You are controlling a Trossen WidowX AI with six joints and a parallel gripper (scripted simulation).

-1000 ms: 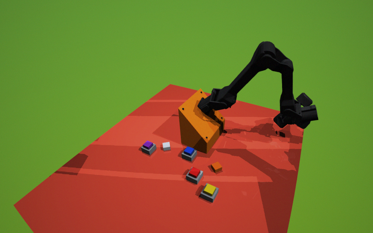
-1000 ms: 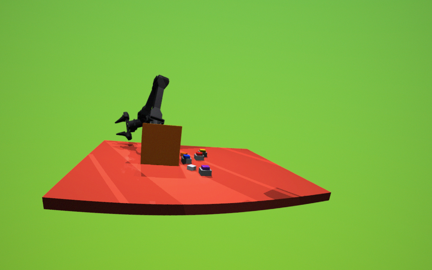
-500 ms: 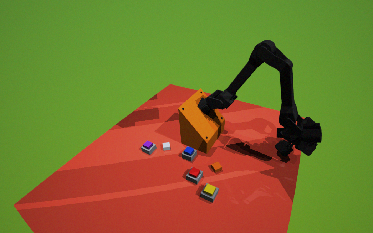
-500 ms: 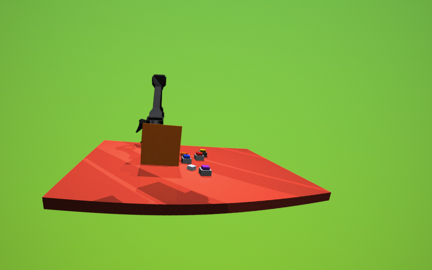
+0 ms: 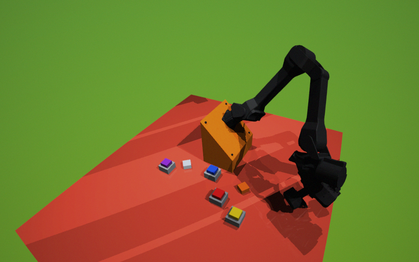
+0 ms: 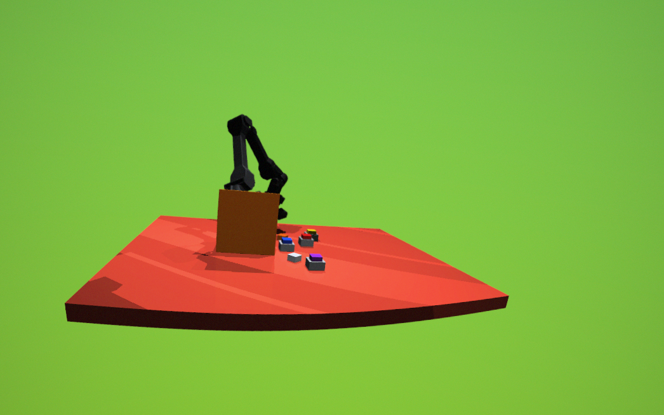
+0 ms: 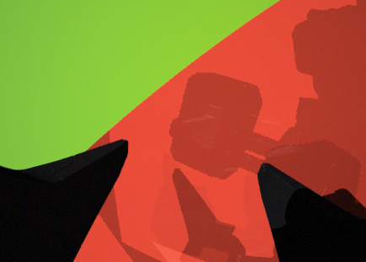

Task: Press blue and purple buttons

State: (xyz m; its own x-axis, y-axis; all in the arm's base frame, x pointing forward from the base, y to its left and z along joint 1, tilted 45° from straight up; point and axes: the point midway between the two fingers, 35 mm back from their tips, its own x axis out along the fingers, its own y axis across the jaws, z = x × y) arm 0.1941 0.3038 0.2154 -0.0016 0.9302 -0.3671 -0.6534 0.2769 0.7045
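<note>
So the tool (image 5: 294,180) is wide open with nothing in it, hanging just above the red counter (image 5: 107,201) off to the right of the orange block (image 5: 243,187), not touching anything. The blue button (image 5: 212,169) sits up on its grey base right in front of the big orange box (image 5: 226,136), looks unpressed. The purple button (image 5: 166,162) is further left, beside the white block (image 5: 186,164).
</note>
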